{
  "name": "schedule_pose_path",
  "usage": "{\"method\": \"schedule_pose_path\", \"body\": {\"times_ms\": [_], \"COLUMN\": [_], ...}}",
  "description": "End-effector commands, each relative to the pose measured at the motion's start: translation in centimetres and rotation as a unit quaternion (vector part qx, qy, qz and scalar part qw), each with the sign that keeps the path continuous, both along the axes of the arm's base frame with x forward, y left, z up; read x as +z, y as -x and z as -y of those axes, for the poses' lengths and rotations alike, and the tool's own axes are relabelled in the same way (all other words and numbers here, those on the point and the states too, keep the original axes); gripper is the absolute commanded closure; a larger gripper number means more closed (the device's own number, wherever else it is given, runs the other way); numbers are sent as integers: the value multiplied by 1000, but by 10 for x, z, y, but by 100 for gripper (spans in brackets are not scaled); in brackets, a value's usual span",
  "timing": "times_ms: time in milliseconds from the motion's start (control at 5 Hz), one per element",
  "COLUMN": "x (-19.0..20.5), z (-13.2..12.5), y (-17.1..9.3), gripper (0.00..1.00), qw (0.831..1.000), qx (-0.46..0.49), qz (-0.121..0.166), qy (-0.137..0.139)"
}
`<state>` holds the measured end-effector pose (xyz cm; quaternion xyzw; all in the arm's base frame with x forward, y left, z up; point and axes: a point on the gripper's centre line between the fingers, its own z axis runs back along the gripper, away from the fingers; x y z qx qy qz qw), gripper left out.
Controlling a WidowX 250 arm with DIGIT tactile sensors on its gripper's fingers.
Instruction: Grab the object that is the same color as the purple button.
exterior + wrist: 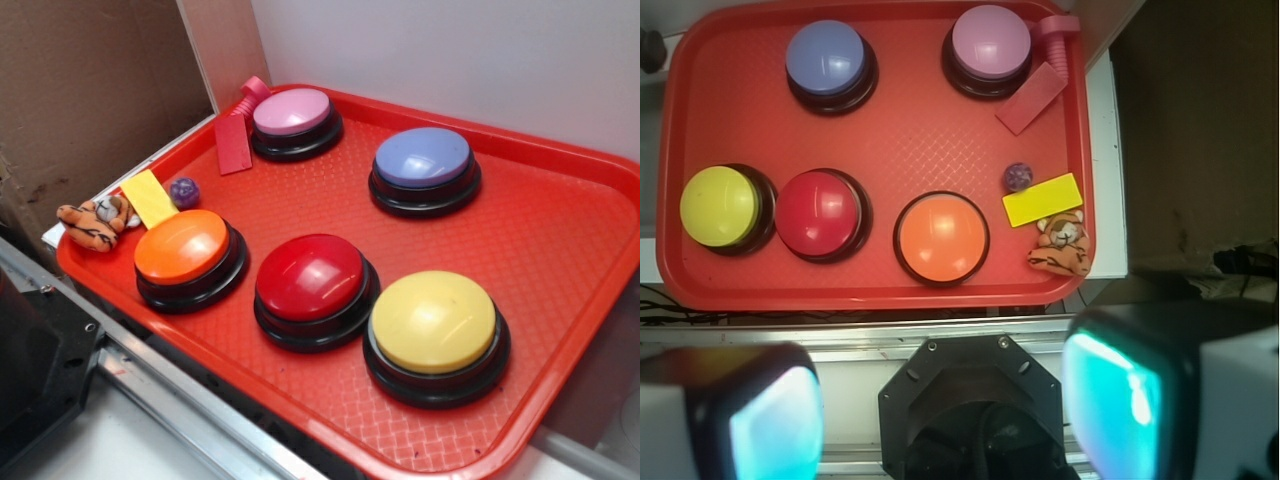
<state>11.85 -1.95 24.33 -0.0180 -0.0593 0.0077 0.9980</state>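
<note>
Purple ball (1017, 177) sits on tray (730, 120) touching yellow strip (1042, 200), near orange button (941, 237); pincer (945, 405) released, high above, and ball may roll off a slightly off-center pinch.

Glossy purple ball (184, 191) on a textured red plastic tray (560, 240).
</note>
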Motion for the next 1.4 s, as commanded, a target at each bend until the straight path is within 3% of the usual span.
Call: {"method": "schedule_pose_path", "body": {"times_ms": [0, 400, 600, 1000, 1200], "x": [0, -33, -64, -126, -154], "z": [0, -31, -44, -77, -90], "y": [0, -39, -61, -85, -96], "gripper": [0, 0, 0, 0, 0], "qw": [1000, 996, 990, 969, 958], "qx": [0, -78, -124, -237, -275], "qz": [0, 22, 24, 61, 77], "qy": [0, -48, -56, -30, -3]}}
